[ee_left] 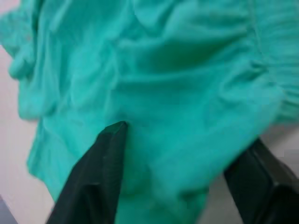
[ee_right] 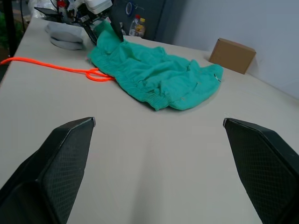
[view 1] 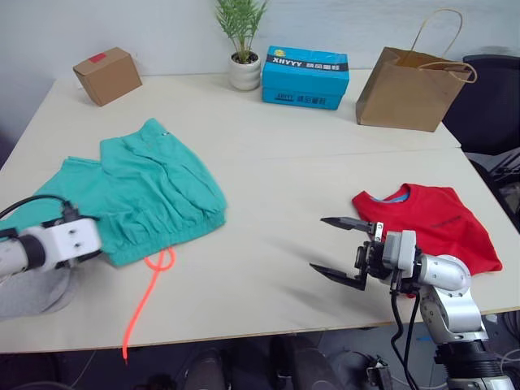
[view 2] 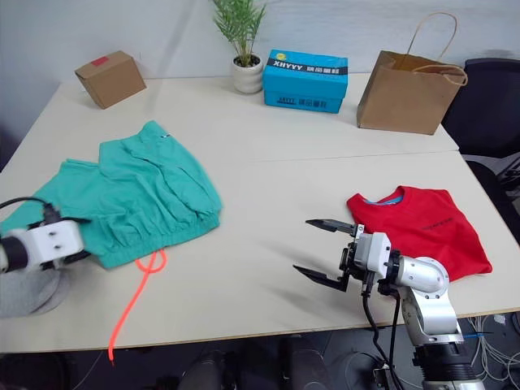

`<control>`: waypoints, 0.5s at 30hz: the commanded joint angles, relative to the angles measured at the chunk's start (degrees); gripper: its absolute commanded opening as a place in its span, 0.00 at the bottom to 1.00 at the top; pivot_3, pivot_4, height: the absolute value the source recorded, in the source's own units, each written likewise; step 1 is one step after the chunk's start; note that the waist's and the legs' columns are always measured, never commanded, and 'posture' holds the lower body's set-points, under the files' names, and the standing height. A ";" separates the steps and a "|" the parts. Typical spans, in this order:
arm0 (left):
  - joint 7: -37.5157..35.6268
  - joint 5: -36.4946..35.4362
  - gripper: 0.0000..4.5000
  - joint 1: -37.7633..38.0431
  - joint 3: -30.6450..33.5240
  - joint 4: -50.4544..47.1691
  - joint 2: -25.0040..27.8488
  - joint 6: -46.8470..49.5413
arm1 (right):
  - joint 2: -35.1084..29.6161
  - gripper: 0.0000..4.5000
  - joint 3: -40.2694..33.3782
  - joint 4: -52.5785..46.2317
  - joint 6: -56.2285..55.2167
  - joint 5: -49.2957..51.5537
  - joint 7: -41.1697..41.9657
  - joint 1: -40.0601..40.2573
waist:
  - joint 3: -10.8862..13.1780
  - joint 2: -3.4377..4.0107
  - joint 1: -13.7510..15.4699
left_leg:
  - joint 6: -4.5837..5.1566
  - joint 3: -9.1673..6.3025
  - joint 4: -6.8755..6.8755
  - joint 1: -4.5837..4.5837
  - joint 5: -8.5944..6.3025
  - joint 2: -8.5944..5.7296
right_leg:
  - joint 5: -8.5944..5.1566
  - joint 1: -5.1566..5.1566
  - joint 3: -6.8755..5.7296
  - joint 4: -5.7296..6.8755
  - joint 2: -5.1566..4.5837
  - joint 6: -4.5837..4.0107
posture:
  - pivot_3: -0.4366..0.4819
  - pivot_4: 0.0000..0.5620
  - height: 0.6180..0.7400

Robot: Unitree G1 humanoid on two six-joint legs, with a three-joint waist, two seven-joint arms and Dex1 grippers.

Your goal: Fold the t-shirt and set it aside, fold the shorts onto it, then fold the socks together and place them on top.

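The teal shorts [view 1: 146, 187] lie spread on the left of the table, their orange drawstring [view 1: 146, 296] trailing toward the front edge. My left gripper [ee_left: 187, 135] is open at the shorts' near-left waistband corner, with its fingers [ee_left: 110, 154] on either side of the teal cloth. The red t-shirt [view 1: 439, 227] lies folded at the right front. Just left of the t-shirt, my right gripper [view 1: 317, 243] hangs open over bare table, holding nothing. The grey socks [view 1: 32, 296] lie at the front left corner, partly behind my left arm.
Along the table's far edge stand a cardboard box [view 1: 107, 75], a potted plant [view 1: 243, 49], a blue box [view 1: 305, 77] and a brown paper bag [view 1: 410, 85]. A dark chair [view 1: 487, 106] is beyond the right edge.
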 commanded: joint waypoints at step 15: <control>-12.86 -18.45 0.00 -29.07 -27.46 -12.43 -27.05 26.79 | -7.93 1.00 -2.04 -5.72 11.08 -2.81 -9.05 -3.22 | 0.00 -0.02 1.43 | -0.10 0.01 0.54 0.06 0.22 -0.10 | -0.01 0.02 0.24 0.66 0.10 0.16 | 0.48 0.27 1.00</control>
